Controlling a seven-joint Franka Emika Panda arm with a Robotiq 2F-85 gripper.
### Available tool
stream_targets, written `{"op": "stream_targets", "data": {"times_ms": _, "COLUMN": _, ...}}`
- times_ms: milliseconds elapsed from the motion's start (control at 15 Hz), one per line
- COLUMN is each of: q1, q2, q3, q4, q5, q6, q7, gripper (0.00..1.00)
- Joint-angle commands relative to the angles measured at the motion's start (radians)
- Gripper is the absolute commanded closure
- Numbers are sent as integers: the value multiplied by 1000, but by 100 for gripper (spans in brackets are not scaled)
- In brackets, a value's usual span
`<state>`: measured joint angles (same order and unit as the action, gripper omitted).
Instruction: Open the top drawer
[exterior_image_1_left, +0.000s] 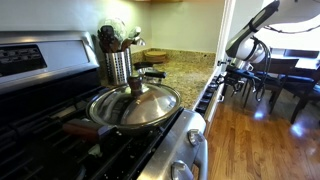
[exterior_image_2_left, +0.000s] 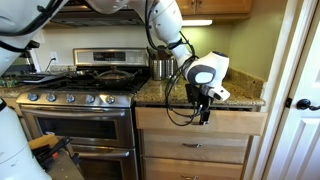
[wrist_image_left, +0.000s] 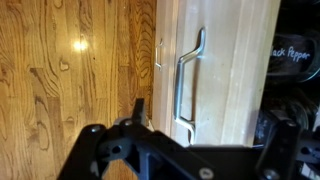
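The top drawer (exterior_image_2_left: 228, 121) is a wide shallow pale-fronted drawer just under the granite counter, right of the stove. In the wrist view its front (wrist_image_left: 228, 60) carries a metal bar handle (wrist_image_left: 184, 70). Behind the front a dark gap shows jars, one with a pepper label (wrist_image_left: 296, 55), so the drawer stands a little way out. In an exterior view it shows as a strip along the counter edge (exterior_image_1_left: 208, 98). My gripper (wrist_image_left: 205, 112) is open, with one finger on either side of the drawer front near the handle's end. It also shows in both exterior views (exterior_image_2_left: 205, 103) (exterior_image_1_left: 228, 68).
The steel stove (exterior_image_2_left: 75, 125) with knobs stands beside the cabinet, a lidded pan (exterior_image_1_left: 135, 105) on its burners. A utensil crock (exterior_image_1_left: 118, 65) sits on the counter (exterior_image_1_left: 180, 70). Lower drawers (exterior_image_2_left: 195, 147) are shut. Wood floor (wrist_image_left: 70, 80), dining chairs (exterior_image_1_left: 285, 78) and a white door (exterior_image_2_left: 300, 100) are nearby.
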<state>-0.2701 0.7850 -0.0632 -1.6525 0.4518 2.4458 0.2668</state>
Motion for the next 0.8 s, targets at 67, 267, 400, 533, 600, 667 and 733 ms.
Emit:
{"op": "stream_targets", "data": {"times_ms": 67, "q1": 54, "q2": -15, "q3": -86, "q4": -64, "q5": -84, "q6": -21, "q7": 88, "gripper": 0}}
{"op": "stream_targets", "data": {"times_ms": 267, "q1": 74, "q2": -20, "q3": -123, "q4": -109, "q5": -126, "q6": -11, "q7": 114, "gripper": 0}}
{"op": "stream_targets", "data": {"times_ms": 400, "q1": 85, "q2": -35, "q3": -143, "q4": -155, "q5": -147, "q6": 10, "q7": 115, "gripper": 0}}
{"op": "stream_targets", "data": {"times_ms": 533, "q1": 100, "q2": -52, "q3": -170, "q4": -208, "q5": -172, "q6": 41, "q7": 125, "gripper": 0}}
{"op": "stream_targets", "data": {"times_ms": 600, "q1": 109, "q2": -63, "q3": -187, "q4": -239, "q5": -189, "q6": 56, "q7": 132, "gripper": 0}}
{"op": "stream_targets", "data": {"times_ms": 667, "q1": 112, "q2": -72, "q3": -198, "q4": -267, "q5": -202, "q6": 70, "q7": 131, "gripper": 0}}
{"op": "stream_targets", "data": {"times_ms": 733, "q1": 116, "q2": -82, "q3": -212, "q4": -291, "q5": -218, "q6": 78, "q7": 130, "gripper": 0}}
